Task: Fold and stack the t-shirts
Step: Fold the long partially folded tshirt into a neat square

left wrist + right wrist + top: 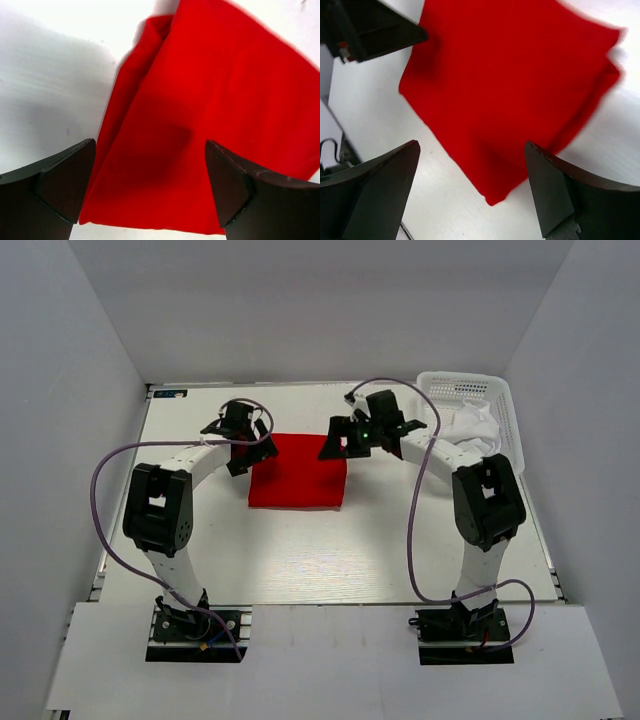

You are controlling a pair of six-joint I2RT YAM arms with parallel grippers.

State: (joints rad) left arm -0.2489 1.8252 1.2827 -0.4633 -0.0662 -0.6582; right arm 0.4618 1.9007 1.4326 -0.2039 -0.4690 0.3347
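Observation:
The red t-shirt [298, 483] lies folded into a flat rectangle on the table's middle; it also shows in the left wrist view [210, 115] and the right wrist view [515, 85]. My left gripper [240, 445] hovers open over its far left corner, holding nothing [150, 185]. My right gripper [340, 440] hovers open above its far right corner, holding nothing [470, 185]. The white t-shirt [478, 427] lies crumpled in the basket [505, 405] at the far right.
The white lattice basket stands at the table's far right corner. White walls enclose the table on the left, back and right. Purple cables loop over both arms. The left gripper's finger shows at the top left of the right wrist view [375, 27].

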